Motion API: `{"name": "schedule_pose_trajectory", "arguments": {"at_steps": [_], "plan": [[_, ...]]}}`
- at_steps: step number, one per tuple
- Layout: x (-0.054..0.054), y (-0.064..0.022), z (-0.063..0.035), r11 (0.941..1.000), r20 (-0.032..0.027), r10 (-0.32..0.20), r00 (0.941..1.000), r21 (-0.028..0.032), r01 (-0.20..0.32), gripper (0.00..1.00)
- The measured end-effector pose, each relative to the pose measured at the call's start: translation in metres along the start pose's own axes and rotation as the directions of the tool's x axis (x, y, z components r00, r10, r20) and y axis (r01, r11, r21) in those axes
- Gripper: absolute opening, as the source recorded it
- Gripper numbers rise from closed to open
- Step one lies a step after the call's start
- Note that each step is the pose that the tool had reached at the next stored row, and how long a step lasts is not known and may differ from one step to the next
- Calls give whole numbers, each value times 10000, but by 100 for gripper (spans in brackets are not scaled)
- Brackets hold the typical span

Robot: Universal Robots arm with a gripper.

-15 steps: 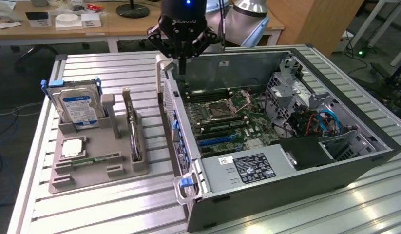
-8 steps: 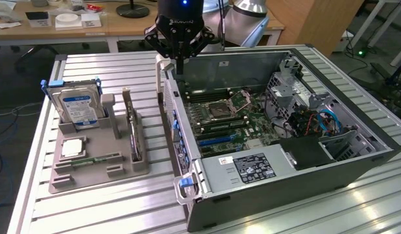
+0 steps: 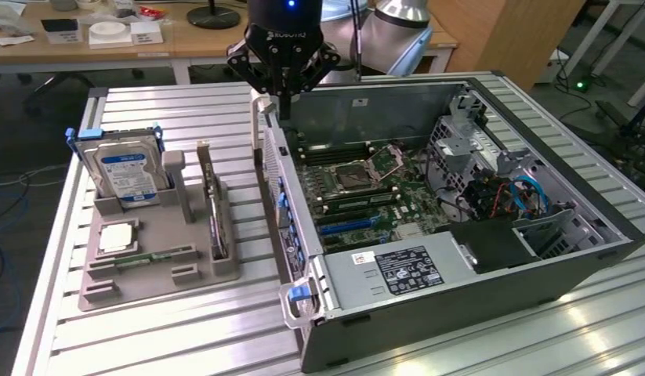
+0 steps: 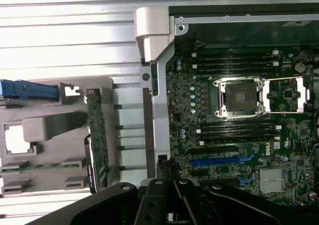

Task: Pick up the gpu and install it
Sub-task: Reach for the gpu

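Over the rim of the open computer case (image 3: 573, 258), at the corner by its white side frame, your gripper (image 3: 285, 108) hangs with its fingers pressed together and nothing between them. Its tips sit very close to the rim; you cannot tell whether they touch it.

From the gripper, look down and toward the exterior view's left and you find the graphics card (image 3: 215, 205). It stands on its long edge in a slot of the grey holder (image 3: 181, 235), well apart from the gripper and just outside the case wall. In the wrist view the card (image 4: 97, 135) shows its green board along one side of that holder (image 4: 50, 130).

Beyond the card, farther from the gripper, a silver hard drive (image 3: 124, 171) with a blue and white label stands upright in the same holder. A square processor chip (image 3: 117, 235) lies flat in front of it, with a narrow green memory strip (image 3: 144, 257) beside the chip. The holder rests on the slatted metal counter (image 3: 175, 329).

On the gripper's other side, toward the exterior view's right, the case lies open with the main board (image 3: 375, 188) bare. The board's processor socket (image 4: 240, 98) stands uncovered, and a blue slot (image 4: 219, 161) runs across the board nearer the gripper. A grey power box (image 3: 400, 270) with a black label fills the end of the case farthest from the gripper.
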State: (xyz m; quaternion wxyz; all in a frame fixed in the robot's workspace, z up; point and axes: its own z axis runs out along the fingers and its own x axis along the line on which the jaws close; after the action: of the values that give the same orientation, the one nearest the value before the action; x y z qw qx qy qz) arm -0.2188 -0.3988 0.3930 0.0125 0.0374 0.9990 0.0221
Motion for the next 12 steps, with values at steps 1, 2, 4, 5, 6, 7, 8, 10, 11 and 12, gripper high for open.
{"name": "schedule_pose_trajectory", "arguments": {"at_steps": [1,2,4,5,6,7,8,10,11,12], "plan": [[6,0,0,10000,0,0,10000,0,0,10],[12,-1,0,10000,-1,0,10000,0,0,10],[25,-2,-1,10000,0,0,10000,0,0,10],[29,-2,0,10000,0,-1,10000,0,1,10],[35,-3,-1,10000,0,-1,10000,1,1,10],[41,-3,-1,10000,0,0,10000,1,0,10],[46,-3,-1,10000,-1,0,10000,1,0,10],[57,-4,-1,10000,-1,0,10000,0,0,10],[63,-5,-1,10000,0,0,10000,0,0,10],[69,-5,-2,10000,-1,0,10000,1,0,10]]}}
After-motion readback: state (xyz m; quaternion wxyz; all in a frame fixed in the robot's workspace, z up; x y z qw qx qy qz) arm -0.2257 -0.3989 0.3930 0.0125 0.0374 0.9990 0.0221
